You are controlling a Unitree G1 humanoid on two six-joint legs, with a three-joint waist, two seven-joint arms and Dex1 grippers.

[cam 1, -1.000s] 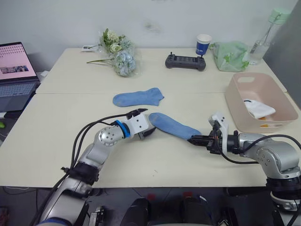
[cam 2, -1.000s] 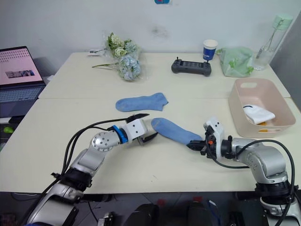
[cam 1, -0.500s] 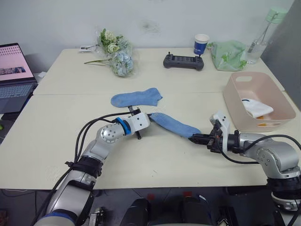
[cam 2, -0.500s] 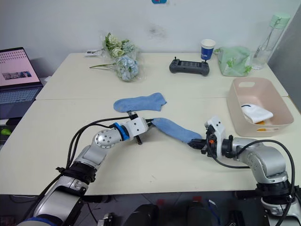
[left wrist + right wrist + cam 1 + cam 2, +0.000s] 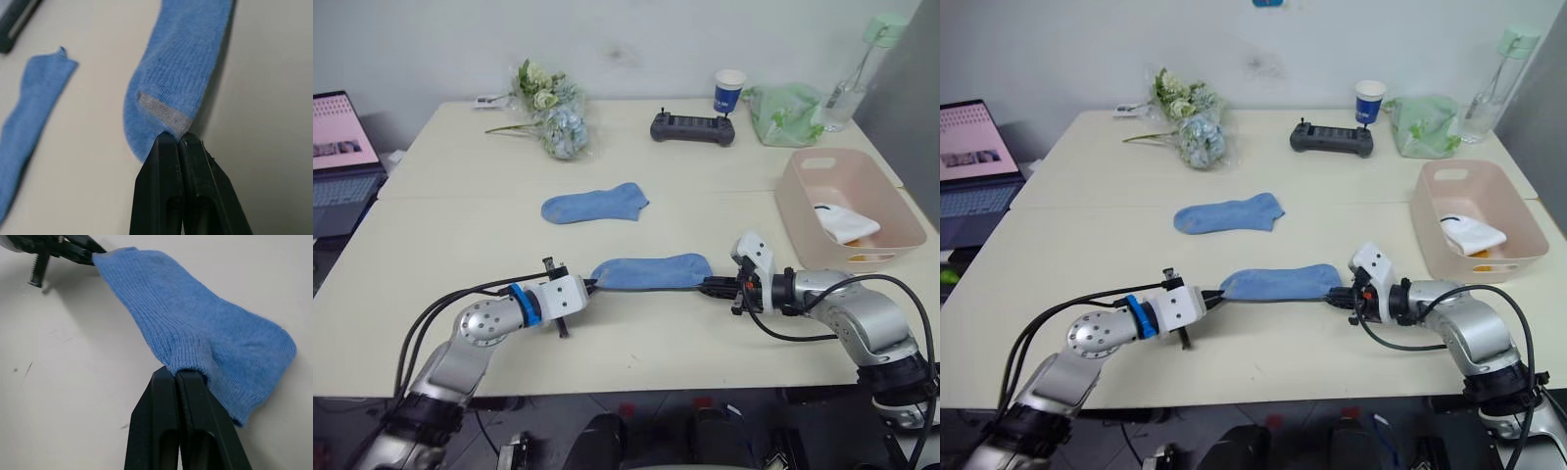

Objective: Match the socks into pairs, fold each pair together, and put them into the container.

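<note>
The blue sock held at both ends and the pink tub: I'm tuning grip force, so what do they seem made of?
Light blue ankle sock: soft ribbed knit fabric, matte; rib lines show. Pale pink rectangular tub: probably moulded plastic, smooth, rounded corners.

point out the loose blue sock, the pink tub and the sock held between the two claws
loose blue sock (image 5: 594,204), left eye view, middle of its length
pink tub (image 5: 792,209), left eye view, near-left wall
held blue sock (image 5: 1280,282), right eye view, middle of the stretched fabric
</note>
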